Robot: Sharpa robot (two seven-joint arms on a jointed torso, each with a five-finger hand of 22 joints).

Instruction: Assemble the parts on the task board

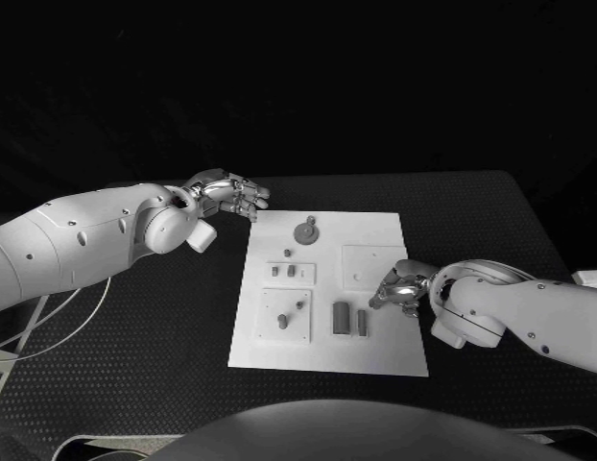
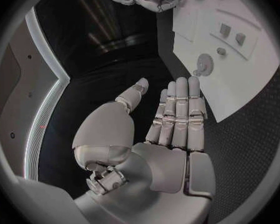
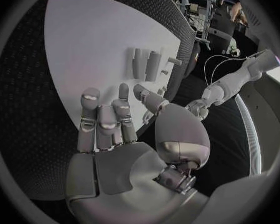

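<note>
On the black counter (image 1: 132, 365), white task board (image 1: 382, 360) (small parts (image 1: 342, 318) on it), left hand (image 1: 229, 194) beyond its far corner, fingers (image 2: 180, 109) straight and empty, right hand (image 1: 399, 287) at its edge, fingers (image 3: 105, 127) loosely apart.

A black table (image 1: 132, 317) carries the white task board (image 1: 382, 355) lying flat at its middle.

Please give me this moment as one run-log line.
left hand: open, off task board's far-left corner | right hand: open, at board's right edge | parts: on board
</note>
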